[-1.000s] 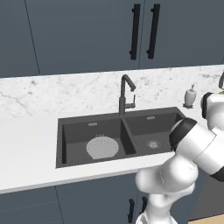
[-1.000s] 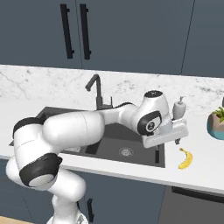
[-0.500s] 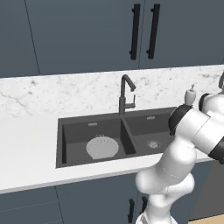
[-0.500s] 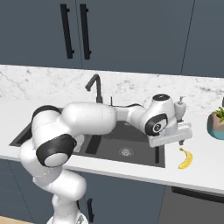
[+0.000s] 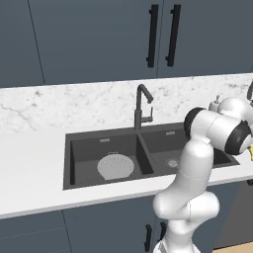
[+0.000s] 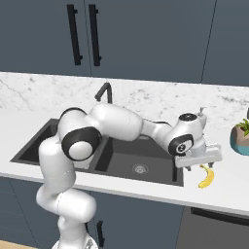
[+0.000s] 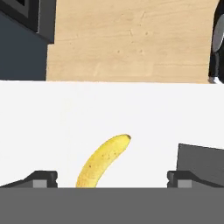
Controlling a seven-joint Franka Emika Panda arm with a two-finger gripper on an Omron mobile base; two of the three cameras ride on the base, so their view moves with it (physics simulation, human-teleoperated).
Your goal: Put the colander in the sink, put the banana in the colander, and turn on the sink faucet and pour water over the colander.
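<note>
The light-grey colander sits in the left basin of the dark double sink, below the tall dark faucet. The yellow banana lies on the white counter just right of the sink. My gripper hangs directly over it, pointing down. In the hand view the banana lies between my two spread fingertips, jaws open, nothing gripped. The sink's corner shows at the right of that view.
A white soap dispenser stands behind the sink's right end. A potted plant sits on the counter further right. The counter's front edge is close to the banana, with wooden floor beyond it. Dark cabinets hang above.
The arm has stretched further right and the hand has come down closer over the banana. The jaws stayed open; banana and colander have not moved.
</note>
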